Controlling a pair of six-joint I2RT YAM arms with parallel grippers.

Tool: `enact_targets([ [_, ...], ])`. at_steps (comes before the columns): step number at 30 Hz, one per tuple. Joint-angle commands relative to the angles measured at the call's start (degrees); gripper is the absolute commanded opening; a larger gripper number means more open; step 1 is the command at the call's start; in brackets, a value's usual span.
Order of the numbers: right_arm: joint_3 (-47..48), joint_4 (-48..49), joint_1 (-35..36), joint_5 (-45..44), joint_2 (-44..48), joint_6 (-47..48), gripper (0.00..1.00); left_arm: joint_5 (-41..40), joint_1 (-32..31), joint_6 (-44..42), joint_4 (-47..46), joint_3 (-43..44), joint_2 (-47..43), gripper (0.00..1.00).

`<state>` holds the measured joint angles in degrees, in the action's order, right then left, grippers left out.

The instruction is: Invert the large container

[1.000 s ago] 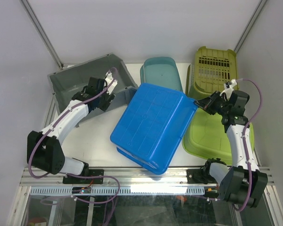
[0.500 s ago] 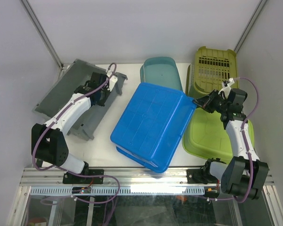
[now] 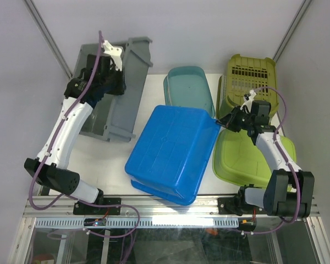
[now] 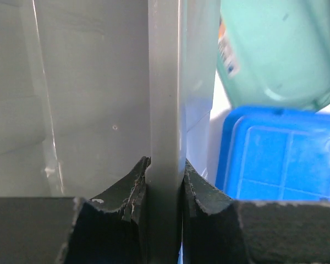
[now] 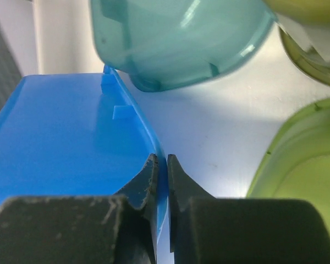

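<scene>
- A bin (image 3: 126,93) stands tipped on edge at the left rear of the table (image 3: 104,159).
- To its right, mid-table, lies the centre tub (image 3: 173,148).
- A smaller tub (image 3: 188,88) sits just behind the centre tub.
- At the right rear is a basket (image 3: 252,77), with a basin (image 3: 247,159) before it.

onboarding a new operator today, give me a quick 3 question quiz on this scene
1. True or false: the left fingers are clamped on a wall of the grey bin.
2. Which container do the right fingers pinch by its rim? A) grey bin B) blue container C) green basket
3. Fill in: the tub just beyond the blue container, in the top view, is coloured ___.
Key: 1 true; 2 B; 3 teal
</scene>
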<state>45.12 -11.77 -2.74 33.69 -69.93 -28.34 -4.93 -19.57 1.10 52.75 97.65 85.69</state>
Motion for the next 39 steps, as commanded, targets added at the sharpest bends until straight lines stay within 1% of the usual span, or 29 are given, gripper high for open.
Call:
enact_targets([
  [1, 1.8, -2.2, 0.1, -3.8, -0.7, 3.4, 0.03, -3.1, -0.5, 4.4, -7.7, 10.3, -6.0, 0.0],
  [2, 1.9, -3.1, 0.3, -4.5, -1.1, 3.8, 0.19, -2.8, -0.5, 4.9, -7.9, 11.0, -6.0, 0.0],
  [3, 2.2, -4.3, 0.5, -5.5, -1.6, 4.4, 0.41, -2.8, -0.5, 5.4, -8.2, 11.3, -6.0, 0.0],
  [4, 2.9, -5.6, 0.7, -6.1, -2.1, 5.0, 0.54, -2.8, -0.5, 6.1, -8.4, 11.4, -6.0, 0.0],
  [5, 3.5, -6.5, 0.9, -6.6, -2.5, 5.5, 0.62, -2.6, -0.5, 6.5, -8.7, 11.3, -6.1, 0.0],
  [7, 5.2, -8.6, 1.4, -9.0, -2.4, 6.0, 0.69, -3.0, -0.5, 7.5, -8.8, 11.1, -6.2, 0.0],
  [10, 7.9, -11.9, 2.2, -14.4, -0.5, 6.2, 0.72, -2.9, -0.5, 8.7, -9.0, 10.2, -6.5, 0.0],
  [13, 10.0, -14.2, 2.8, -19.3, 3.6, 6.1, 0.73, -2.2, -0.4, 9.9, -9.4, 9.8, -6.9, 0.0],
  [18, 11.3, -13.9, 5.9, -18.0, 11.0, 4.7, 0.74, 3.4, 0.0, 14.1, -9.4, 11.8, -6.5, 0.0],
  [20, 11.2, -12.7, 6.7, -14.9, 12.5, 3.9, 0.74, 6.9, 0.9, 15.2, -9.6, 14.6, -6.3, 0.0],
  [21, 11.0, -11.9, 6.9, -13.5, 13.1, 3.3, 0.74, 9.5, 2.5, 16.0, -9.8, 15.5, -6.0, 0.0],
  [25, 10.7, -9.6, 7.2, -9.0, 14.2, 1.1, 0.75, 27.1, 9.5, 20.4, -11.4, 18.5, -4.6, 0.0],
  [27, 10.9, -9.0, 7.3, -7.3, 14.3, 0.5, 0.75, 35.7, 13.9, 24.2, -13.7, 18.3, -4.2, 0.0],
  [29, 11.2, -9.0, 7.3, -6.5, 14.4, 0.2, 0.75, 45.4, 18.7, 29.6, -18.3, 16.2, -4.3, 0.0],
  [30, 11.4, -9.1, 7.3, -6.4, 14.5, 0.2, 0.75, 50.5, 21.1, 33.7, -22.3, 14.0, -4.5, 0.0],
  [31, 11.5, -9.2, 7.4, -6.3, 14.6, 0.3, 0.75, 56.0, 23.8, 38.6, -27.7, 9.4, -4.8, 0.0],
  [32, 11.7, -9.3, 7.3, -6.1, 14.7, 0.3, 0.75, 60.4, 26.1, 44.9, -36.9, 5.5, -5.5, 0.0],
  [34, 11.9, -9.1, 7.4, -6.0, 14.8, 0.4, 0.75, 67.6, 30.1, 61.9, -58.2, -4.2, -6.5, 0.0],
  [36, 11.9, -8.8, 7.4, -5.9, 14.6, 0.3, 0.75, 70.7, 33.4, 81.7, -84.8, -13.4, -6.3, 0.0],
  [37, 11.9, -8.8, 7.4, -5.8, 14.4, 0.4, 0.75, 71.0, 34.5, 94.5, -95.9, -16.6, -5.4, 0.0],
  [39, 12.1, -8.6, 7.5, -5.6, 13.9, 0.3, 0.75, 70.0, 36.0, 110.6, -116.4, -21.2, -2.5, 0.0],
])
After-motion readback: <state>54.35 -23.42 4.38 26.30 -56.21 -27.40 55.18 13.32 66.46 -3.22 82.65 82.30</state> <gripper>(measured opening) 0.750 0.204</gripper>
